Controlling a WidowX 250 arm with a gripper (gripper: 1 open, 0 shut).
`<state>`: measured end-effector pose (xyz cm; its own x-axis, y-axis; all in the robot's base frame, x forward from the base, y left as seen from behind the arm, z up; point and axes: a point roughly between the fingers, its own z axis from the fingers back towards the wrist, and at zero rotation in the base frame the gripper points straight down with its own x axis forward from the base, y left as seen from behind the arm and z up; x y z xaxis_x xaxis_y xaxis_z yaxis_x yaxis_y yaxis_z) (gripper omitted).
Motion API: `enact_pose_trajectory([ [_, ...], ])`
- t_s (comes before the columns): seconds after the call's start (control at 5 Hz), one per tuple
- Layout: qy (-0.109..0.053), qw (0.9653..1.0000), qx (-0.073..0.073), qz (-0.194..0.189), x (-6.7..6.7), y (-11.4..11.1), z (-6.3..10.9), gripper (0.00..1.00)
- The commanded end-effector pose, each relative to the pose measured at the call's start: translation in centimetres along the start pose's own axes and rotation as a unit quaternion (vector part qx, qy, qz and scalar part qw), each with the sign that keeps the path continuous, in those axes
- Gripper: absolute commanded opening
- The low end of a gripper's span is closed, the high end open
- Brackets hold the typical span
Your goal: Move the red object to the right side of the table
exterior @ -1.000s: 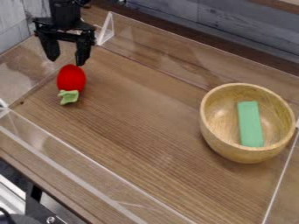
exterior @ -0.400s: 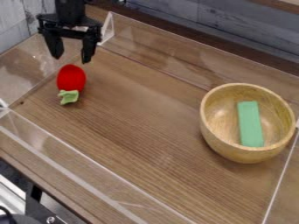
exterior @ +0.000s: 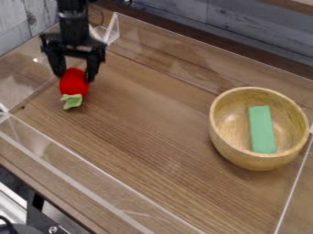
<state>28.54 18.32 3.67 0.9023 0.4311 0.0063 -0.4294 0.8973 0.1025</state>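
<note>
Since the earlier frame the black claw (exterior: 73,71) has come down from above the red object (exterior: 75,84) until its two fingers stand on either side of the fruit's upper part. Its fingers are spread wide apart, pointing straight down, and whether either one touches the fruit cannot be told at this size. Nothing else on the desk (exterior: 146,137) has shifted.

On the right side sits a round bowl (exterior: 259,129) of light wood, smooth and deep-walled, and in it lies a flat green rectangular block (exterior: 261,129), resting lengthwise on the bowl's floor and running roughly from far to near.

Over on the left side, near the far corner, the red object rests on the desk, well apart from the bowl. It is small, rounded and bright red, with a little green leafy end (exterior: 72,102) pointing toward the near edge and lying on the wood. The claw's fingertips sit level with the fruit's top half, so the red body shows between and just below them.

Brown wood grain covers the desk, with streaks running lengthwise, and low clear acrylic walls (exterior: 49,146) border it, catching pale reflections along their edges.
</note>
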Motion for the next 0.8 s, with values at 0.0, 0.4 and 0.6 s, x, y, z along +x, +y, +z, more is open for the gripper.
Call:
enact_pose_trajectory([
  [0.0, -0.016, 0.9994, 0.003, 0.031, 0.8, -0.4, -0.3, 1.00],
  [0.4, -0.005, 0.9980, -0.011, 0.063, 2.3, -0.8, -0.6, 1.00],
  [0.6, 0.000, 0.9978, -0.017, 0.065, 2.3, -1.1, 0.2, 0.00],
])
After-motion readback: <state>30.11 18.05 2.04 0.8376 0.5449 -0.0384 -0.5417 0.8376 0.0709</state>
